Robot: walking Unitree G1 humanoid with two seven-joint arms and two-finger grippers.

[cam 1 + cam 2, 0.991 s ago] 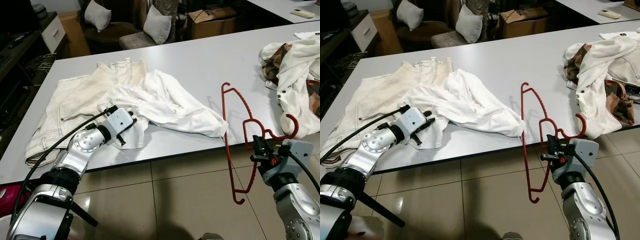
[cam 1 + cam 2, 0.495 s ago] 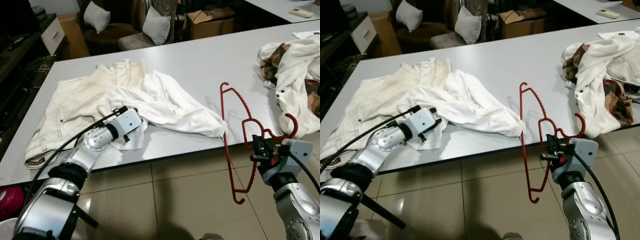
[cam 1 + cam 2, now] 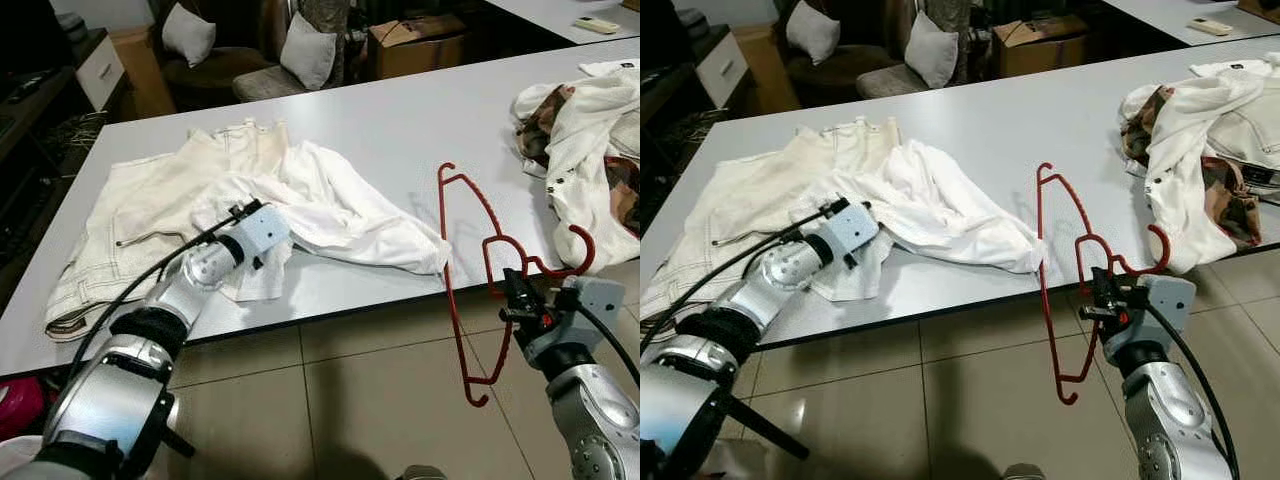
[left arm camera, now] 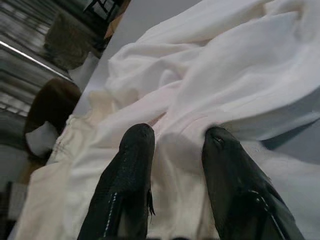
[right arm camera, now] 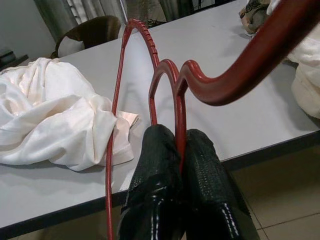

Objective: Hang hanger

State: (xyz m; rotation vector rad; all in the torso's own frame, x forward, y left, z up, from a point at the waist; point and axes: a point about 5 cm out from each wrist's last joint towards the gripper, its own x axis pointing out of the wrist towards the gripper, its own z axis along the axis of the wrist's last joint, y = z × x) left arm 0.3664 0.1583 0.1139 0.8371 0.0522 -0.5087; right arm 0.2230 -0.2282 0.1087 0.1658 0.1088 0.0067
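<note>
The right end effector point(image 3: 515, 298) is clamped on the neck of a red hanger point(image 3: 470, 260), holding it upright at the near edge of the bench point(image 3: 400, 120), its hook curling right. Thin and rigid, the hanger looks light but likely to swivel in the pinch, so the neck below the hook seems the surest hold. On the left, the left end effector point(image 4: 175, 165) has its fingers apart over a white shirt point(image 3: 340, 210), soft and limp, possibly touching the fabric.
</note>
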